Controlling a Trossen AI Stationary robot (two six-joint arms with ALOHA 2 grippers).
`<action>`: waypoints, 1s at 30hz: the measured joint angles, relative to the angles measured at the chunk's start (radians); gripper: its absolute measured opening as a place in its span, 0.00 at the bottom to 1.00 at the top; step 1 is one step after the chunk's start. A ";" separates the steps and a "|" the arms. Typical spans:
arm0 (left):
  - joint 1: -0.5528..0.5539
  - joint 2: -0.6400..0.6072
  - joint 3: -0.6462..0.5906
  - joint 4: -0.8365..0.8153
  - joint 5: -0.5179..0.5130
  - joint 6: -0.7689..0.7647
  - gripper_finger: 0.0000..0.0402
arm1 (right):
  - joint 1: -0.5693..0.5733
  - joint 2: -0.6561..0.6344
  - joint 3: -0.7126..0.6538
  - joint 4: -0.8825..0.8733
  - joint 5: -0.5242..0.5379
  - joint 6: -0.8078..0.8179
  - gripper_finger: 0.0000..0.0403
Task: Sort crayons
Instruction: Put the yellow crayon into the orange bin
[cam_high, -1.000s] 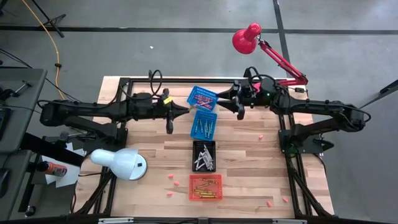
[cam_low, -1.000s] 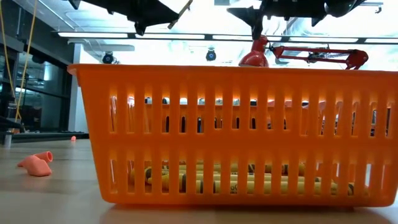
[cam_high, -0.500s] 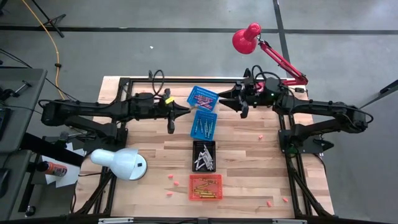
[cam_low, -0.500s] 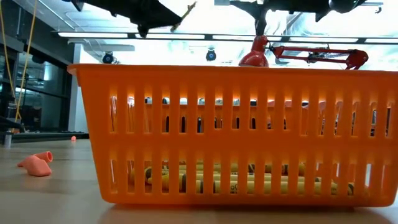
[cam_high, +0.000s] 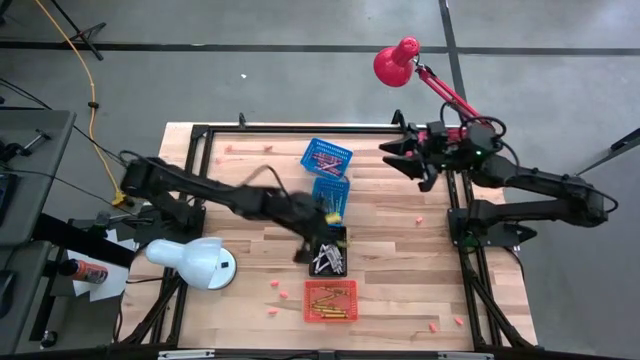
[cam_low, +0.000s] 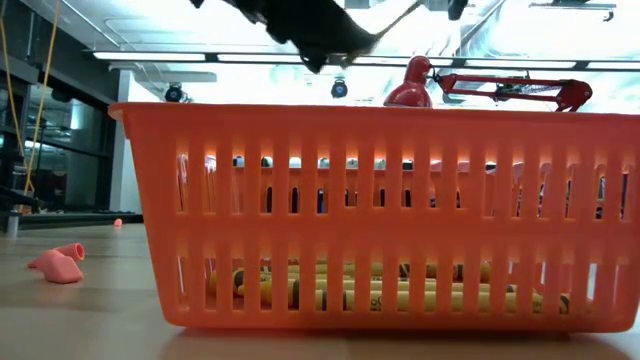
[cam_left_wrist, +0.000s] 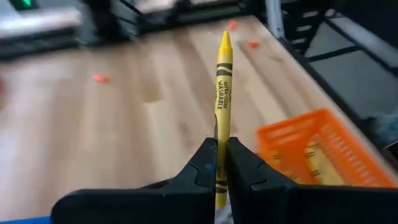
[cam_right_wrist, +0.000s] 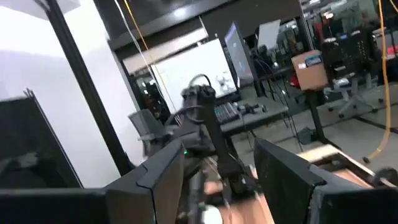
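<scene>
The left gripper (cam_left_wrist: 216, 163) is clamped on a yellow crayon (cam_left_wrist: 222, 93), which stands out straight past the fingertips with its pointed tip leading and its long axis in line with the fingers. From above, that gripper (cam_high: 318, 222) hangs over the black basket (cam_high: 328, 250), between the lower blue basket (cam_high: 331, 193) and the orange basket (cam_high: 330, 301) in the row down the worktop (cam_high: 400, 260). The orange basket already holds yellow sticks, so the step in hand looks like carrying this crayon there. The next move calls for travelling on past the black basket, lowering over the orange one and letting go. The right gripper (cam_high: 415, 158), fingers apart, waits well away from the orange basket, near the far edge by the red lamp (cam_high: 397, 60).
</scene>
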 joint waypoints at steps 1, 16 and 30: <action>-0.021 0.037 0.025 -0.005 0.000 -0.028 0.00 | 0.000 -0.018 0.000 -0.035 0.000 -0.013 0.47; -0.273 0.345 0.270 -0.156 -0.070 -0.195 0.00 | 0.000 -0.098 0.000 -0.189 -0.001 -0.074 0.47; -0.309 0.351 0.270 -0.197 -0.073 -0.257 0.07 | 0.000 -0.098 0.000 -0.221 -0.002 -0.089 0.47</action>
